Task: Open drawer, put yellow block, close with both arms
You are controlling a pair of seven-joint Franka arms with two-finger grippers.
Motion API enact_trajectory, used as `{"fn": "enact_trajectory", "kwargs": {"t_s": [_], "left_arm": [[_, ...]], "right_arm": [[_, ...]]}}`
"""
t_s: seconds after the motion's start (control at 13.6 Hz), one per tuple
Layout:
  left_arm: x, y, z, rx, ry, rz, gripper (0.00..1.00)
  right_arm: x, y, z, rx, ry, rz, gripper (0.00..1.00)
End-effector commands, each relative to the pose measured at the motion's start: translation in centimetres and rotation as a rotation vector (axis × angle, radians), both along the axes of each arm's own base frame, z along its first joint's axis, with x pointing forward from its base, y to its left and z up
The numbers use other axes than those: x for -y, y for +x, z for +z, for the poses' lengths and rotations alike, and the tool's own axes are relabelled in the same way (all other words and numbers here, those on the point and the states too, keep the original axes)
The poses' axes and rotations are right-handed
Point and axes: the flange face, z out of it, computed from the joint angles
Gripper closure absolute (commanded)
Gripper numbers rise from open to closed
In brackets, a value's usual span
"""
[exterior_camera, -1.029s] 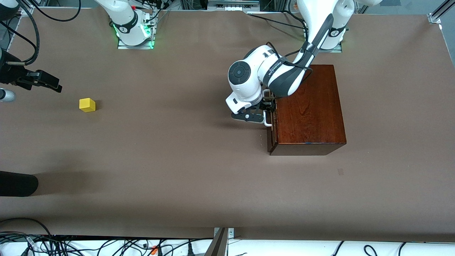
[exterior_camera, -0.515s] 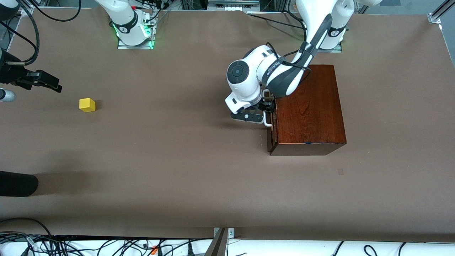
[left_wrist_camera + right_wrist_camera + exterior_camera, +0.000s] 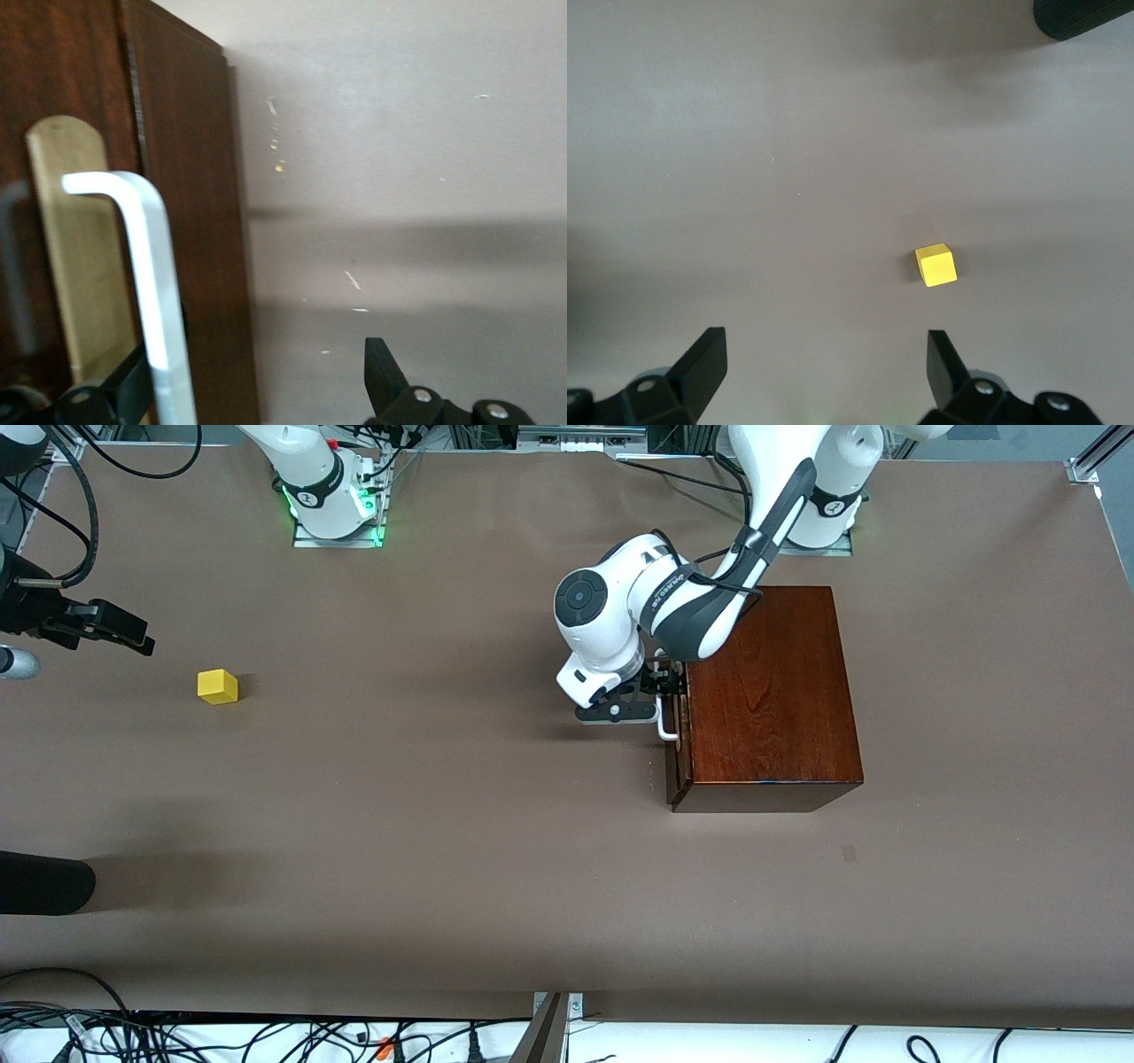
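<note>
Because the drawer (image 3: 678, 731) must be pulled out before anything can go inside, the left gripper (image 3: 663, 691) sits at the front of the mahogany-coloured box (image 3: 766, 691), level with the white bar handle (image 3: 146, 292). In the left wrist view its jaws stand apart, one finger on each side of the handle's upright leg, so the handle is straddled but not visibly clamped. The drawer's front lies nearly flush with the box, which suggests the pull has hardly begun. The handle faces the right arm's end of the table, so a pull that way would slide the tray out toward open tabletop.

The yellow block (image 3: 217, 686) rests on the brown table (image 3: 443, 824) well apart from the box, toward the right arm's end. The right gripper (image 3: 824, 372) waits high in the air, well away from the block, with jaws spread wide and empty, placed for a later descent and pickup once the drawer is open.
</note>
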Motion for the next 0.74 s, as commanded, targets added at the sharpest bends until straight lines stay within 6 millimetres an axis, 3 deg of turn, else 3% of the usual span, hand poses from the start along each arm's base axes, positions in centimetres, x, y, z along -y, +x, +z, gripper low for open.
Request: {"fn": "enact_trajectory", "kwargs": {"t_s": [0.0,0.66], "left_arm": [[-0.6,-0.5,0.1,0.014,0.083,-0.011,0.0],[1.3,-2.3,-2.4,-0.004,0.092,-0.051,0.0]], "right_arm": [[0.3,-0.6,0.7,0.006,-0.007,0.0,0.0],[0.3,-0.6,0.7,0.008,-0.007,0.0,0.0]]}}
